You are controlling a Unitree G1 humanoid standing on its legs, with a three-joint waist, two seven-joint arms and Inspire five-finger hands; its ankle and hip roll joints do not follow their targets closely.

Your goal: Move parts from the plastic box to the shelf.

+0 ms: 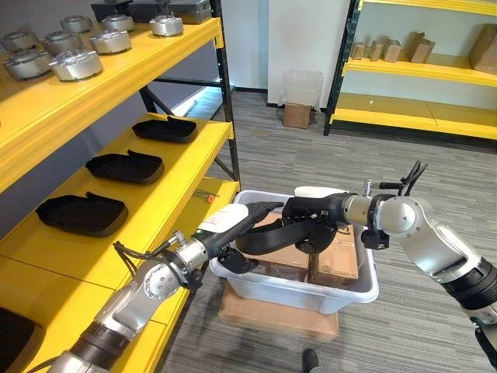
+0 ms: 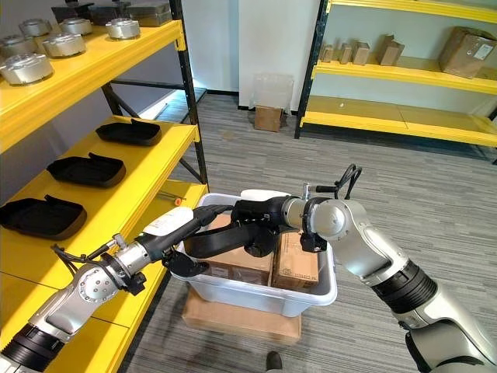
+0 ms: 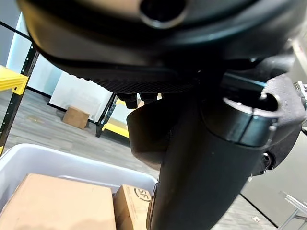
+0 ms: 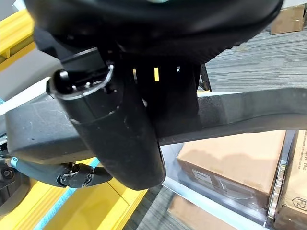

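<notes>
A black moulded tray part hangs over the white plastic box, held by my right hand alone. My left hand is open around its left end, with the white-covered thumb on top and the fingers beneath. On the right end, my right hand closes from above; its thumb crosses the part in the right wrist view. Brown cartons lie inside the box. Three matching black parts rest on the yellow shelf to the left.
Round metal parts line the upper yellow shelf. The plastic box stands on a flat cardboard carton on the grey floor. A second yellow rack with cartons stands at the back right, with a small carton on the floor.
</notes>
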